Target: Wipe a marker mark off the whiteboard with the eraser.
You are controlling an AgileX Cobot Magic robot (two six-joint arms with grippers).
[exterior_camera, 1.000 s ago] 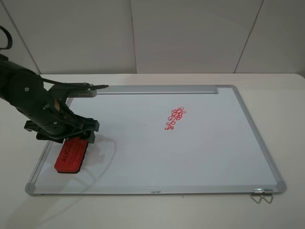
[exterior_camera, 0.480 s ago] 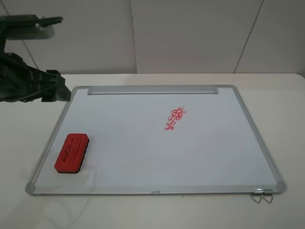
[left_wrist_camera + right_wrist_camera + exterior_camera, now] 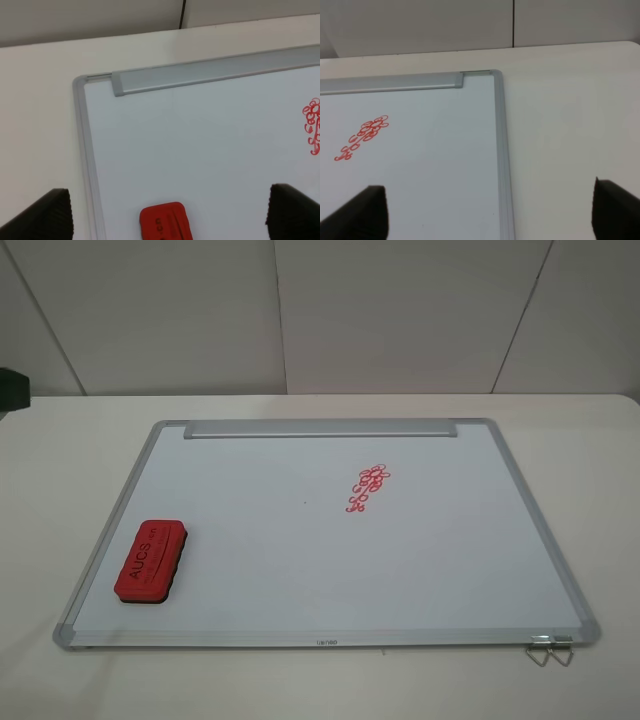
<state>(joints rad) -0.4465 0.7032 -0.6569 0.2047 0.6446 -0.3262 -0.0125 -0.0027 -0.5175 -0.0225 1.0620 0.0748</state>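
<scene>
The whiteboard lies flat on the table, with its silver tray strip along the far edge. Near the board's front left corner rests the red eraser, lettering up, with nothing holding it. No apple outline shows on the board in any view. My left gripper hangs open high above the board's left part, the eraser below and between its dark fingers. Over the board's far right corner my right gripper is open with nothing in it. Only the left gripper's tip appears in the exterior view.
A red cluster of tiny loops sits right of the board's middle, also visible as loops in the right wrist view. A metal clip sticks out at the board's front right corner. A dark arm part shows at the left edge.
The left arm has let go of the eraser, risen, and pulled back to the left almost out of the exterior view. The eraser stays where it was set.
</scene>
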